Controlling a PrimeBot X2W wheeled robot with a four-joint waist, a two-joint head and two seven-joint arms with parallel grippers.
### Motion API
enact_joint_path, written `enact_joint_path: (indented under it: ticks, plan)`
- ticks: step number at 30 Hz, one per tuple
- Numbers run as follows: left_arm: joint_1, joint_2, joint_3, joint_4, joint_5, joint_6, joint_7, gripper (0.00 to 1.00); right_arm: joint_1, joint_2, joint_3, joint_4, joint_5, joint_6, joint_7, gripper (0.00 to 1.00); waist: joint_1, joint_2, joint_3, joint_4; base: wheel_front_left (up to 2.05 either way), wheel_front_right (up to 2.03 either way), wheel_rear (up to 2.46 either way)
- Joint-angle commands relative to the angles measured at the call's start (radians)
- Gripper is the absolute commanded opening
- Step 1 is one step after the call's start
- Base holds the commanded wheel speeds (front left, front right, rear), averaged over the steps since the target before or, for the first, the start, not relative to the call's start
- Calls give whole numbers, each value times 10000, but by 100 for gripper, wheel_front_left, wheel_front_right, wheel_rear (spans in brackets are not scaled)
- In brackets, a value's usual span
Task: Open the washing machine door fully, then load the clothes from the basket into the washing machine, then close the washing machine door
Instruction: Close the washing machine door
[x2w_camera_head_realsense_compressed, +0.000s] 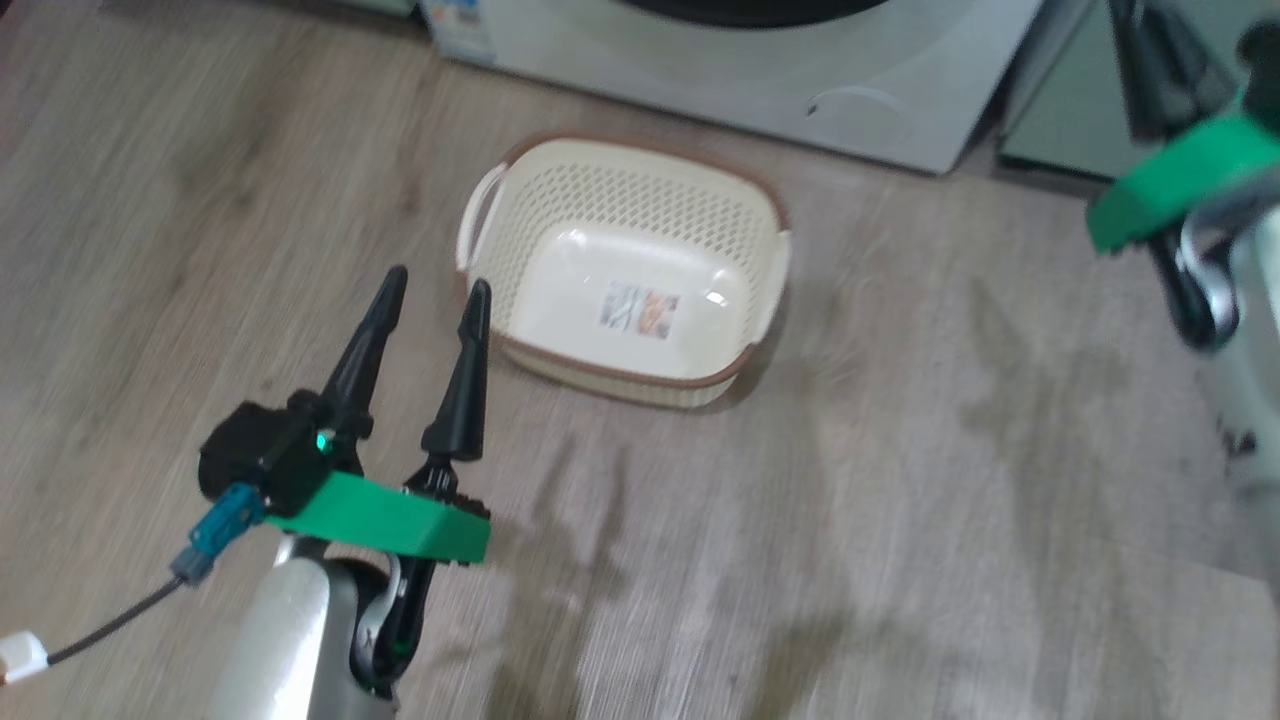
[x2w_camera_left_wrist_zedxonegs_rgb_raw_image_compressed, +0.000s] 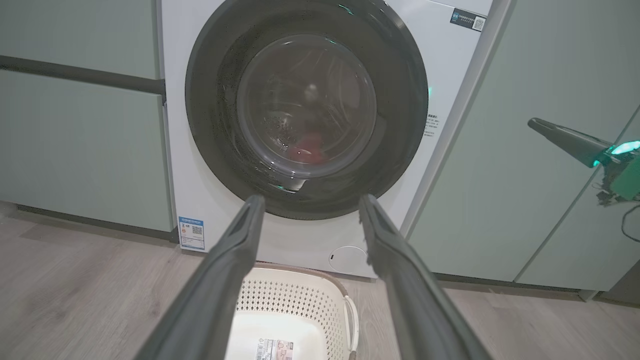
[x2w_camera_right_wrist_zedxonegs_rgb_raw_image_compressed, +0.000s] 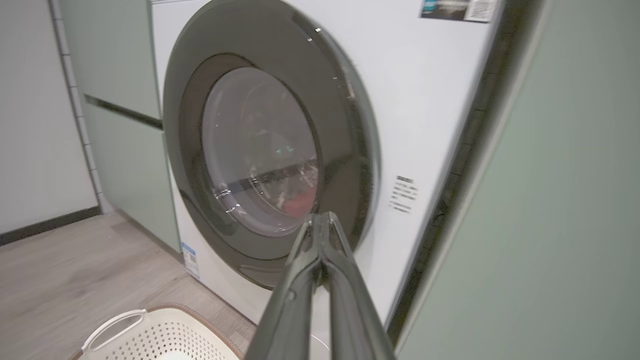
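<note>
The washing machine (x2w_camera_left_wrist_zedxonegs_rgb_raw_image_compressed: 450, 65) stands ahead with the washing machine door (x2w_camera_left_wrist_zedxonegs_rgb_raw_image_compressed: 215, 100) closed flat against its front. Through the glass porthole the red clothes (x2w_camera_left_wrist_zedxonegs_rgb_raw_image_compressed: 310, 147) lie low in the drum, and they show in the right wrist view too (x2w_camera_right_wrist_zedxonegs_rgb_raw_image_compressed: 300, 202). On the floor in front sits the basket (x2w_camera_head_realsense_compressed: 620, 200), with just a label in it. My left gripper (x2w_camera_head_realsense_compressed: 438, 283) hovers open near the basket's left front corner, nothing between its fingers. My right gripper (x2w_camera_right_wrist_zedxonegs_rgb_raw_image_compressed: 322, 217) is shut on nothing, its tips close to the door's (x2w_camera_right_wrist_zedxonegs_rgb_raw_image_compressed: 260, 150) lower right rim.
Pale green cabinets flank the washer on the left (x2w_camera_left_wrist_zedxonegs_rgb_raw_image_compressed: 75, 140) and right (x2w_camera_left_wrist_zedxonegs_rgb_raw_image_compressed: 540, 175). A small round white flap (x2w_camera_left_wrist_zedxonegs_rgb_raw_image_compressed: 348, 260) and a blue sticker (x2w_camera_left_wrist_zedxonegs_rgb_raw_image_compressed: 191, 233) mark the washer's lower front. Wood floor (x2w_camera_head_realsense_compressed: 950, 500) spreads to the basket's right.
</note>
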Motion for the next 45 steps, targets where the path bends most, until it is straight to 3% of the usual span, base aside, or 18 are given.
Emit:
enact_joint_path:
  ticks: [1, 6, 14, 23, 31, 32, 33, 34, 35, 45]
  plan:
    - [-95, 129, 371, -285, -80, -31, -51, 100, 211, 164, -121, -444, -9, -76, -92, 0, 0, -1, -499, -476, 0, 0, 0]
    - [148, 129, 520, -312, -329, -40, -51, 100, 2080, 1021, -1443, -1914, -183, -76, -92, 0, 0, -1, -918, -869, 0, 0, 0]
    - [683, 129, 684, -266, -397, -9, -51, 100, 4655, 2551, -2558, -4110, -828, -76, -93, 0, 0, -1, -1361, -1330, 0, 0, 0]
    - [1148, 129, 555, -128, -225, 135, -51, 100, 6543, 3051, -3198, -5526, -1075, -76, -93, 0, 0, -1, -1617, -1702, 0, 0, 0]
    - [1495, 129, 621, 150, -145, 269, -51, 100, 7764, 3087, -3221, -5739, -778, -76, -93, 0, 0, -1, -1792, -1922, 0, 0, 0]
    - [1527, 129, 613, 177, -120, 284, -51, 100, 7842, 3087, -3241, -5787, -868, -76, -93, 40, 0, -1, -1806, -1949, 0, 0, 0]
    - [1527, 129, 613, 177, -120, 284, -51, 100, 7842, 3087, -3241, -5787, -868, -76, -93, 40, 0, -1, -1806, -1949, 0, 0, 0]
    - [1549, 129, 606, 197, -96, 298, -51, 100, 7901, 3087, -3324, -5841, -864, -76, -93, 88, 0, -1, -1815, -1976, 0, 0, 0]
    - [1563, 129, 602, 207, -77, 313, -51, 100, 7947, 3088, -3416, -5870, -747, -76, -93, 100, 0, -1, -1821, -1999, 0, 0, 0]
    - [1558, 129, 622, 324, 39, 445, -51, 100, 8006, 3089, -3671, -5913, -943, -76, -93, 100, 0, -1, -1885, -2019, 0, 0, 0]
